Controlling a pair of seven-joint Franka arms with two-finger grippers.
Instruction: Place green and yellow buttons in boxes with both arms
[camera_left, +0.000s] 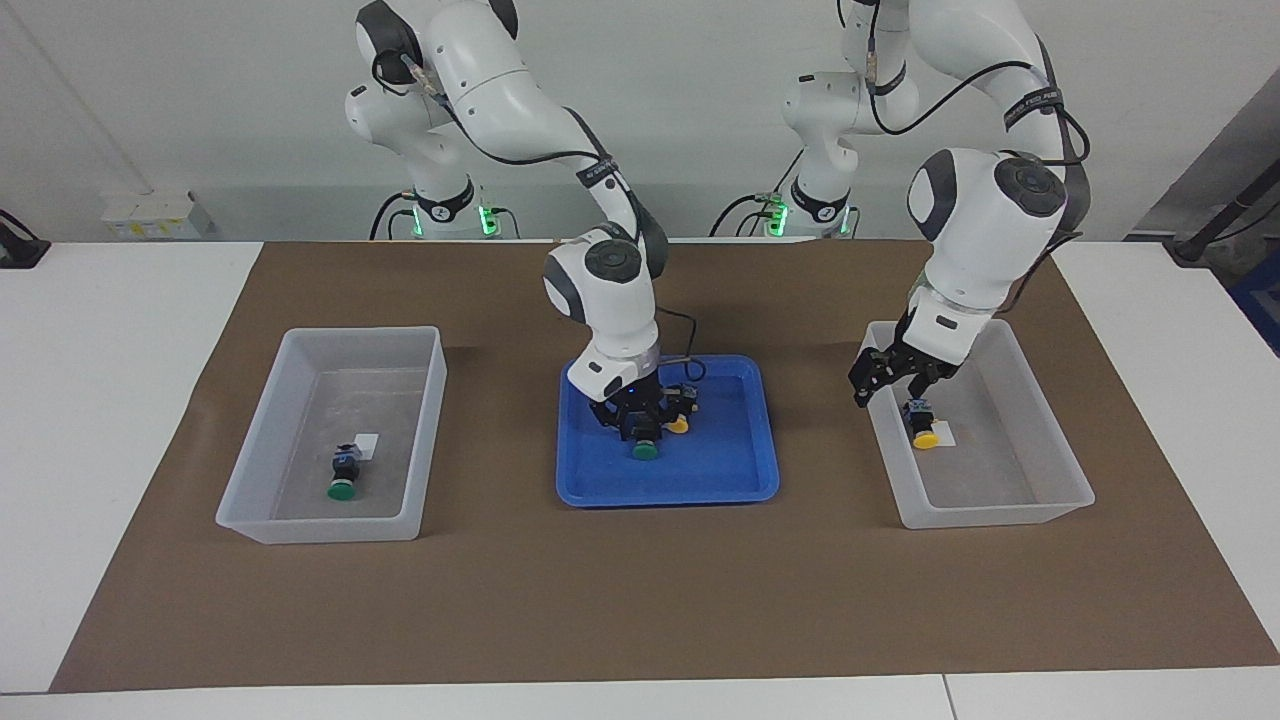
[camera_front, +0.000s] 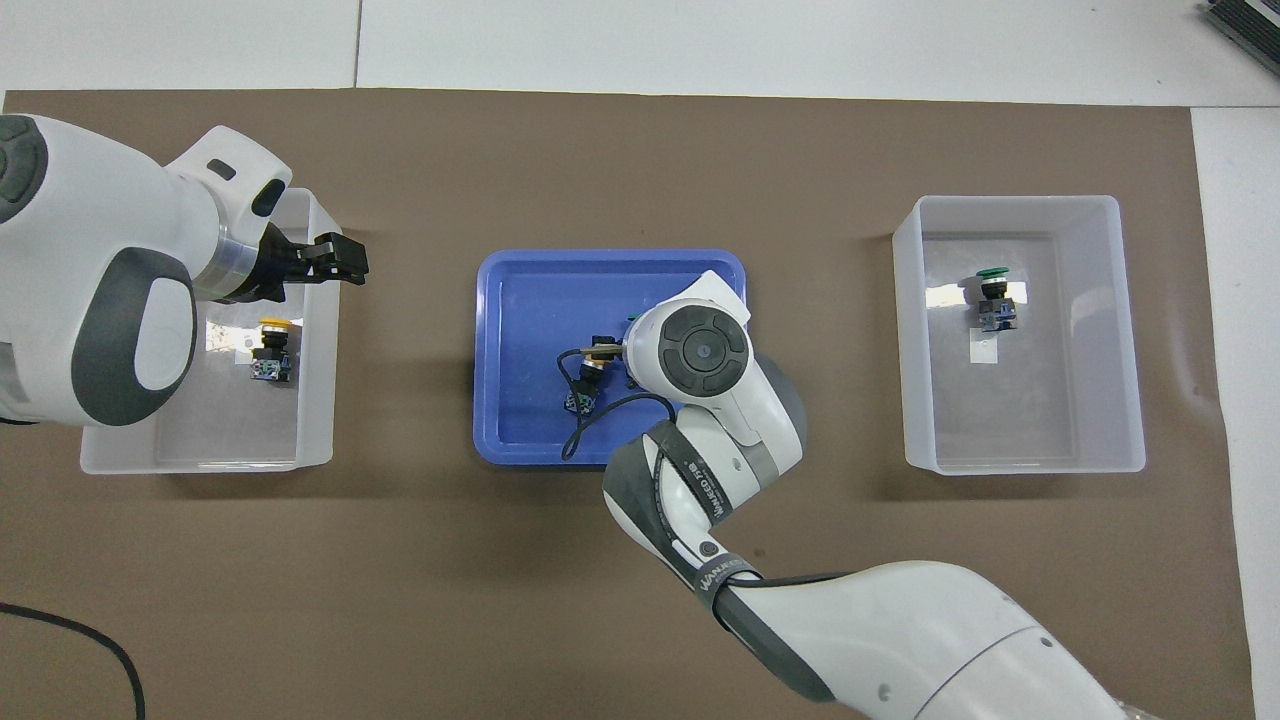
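A translucent whitish box (camera_left: 300, 335) stands on the brown mat (camera_left: 600, 600) covering the table (camera_left: 100, 400), well apart from the blue tray (camera_left: 660, 497) toward the right arm's end. Inside it, a boxed green button (camera_left: 342, 478) lies on its side, black body and round green cap, just beside a white label (camera_left: 367, 443).

In the blue tray itself, the right gripper (camera_left: 640, 428) is down with its jaws closing on the black body of the tray's green button (camera_left: 643, 452), whose cap points away from the robots. The tray's yellow button (camera_left: 679, 425) lies just beside it, half hidden by the gripper. From overhead, the arm's wrist covers nearly all of the green button.

Well apart from the tray toward the left arm's end, the left gripper (camera_left: 893, 378) hangs with jaws apart over the tray-side wall of the matching second box (camera_left: 1000, 515). A boxed yellow button (camera_left: 922, 428) lies inside, its body partly screened by the gripper.
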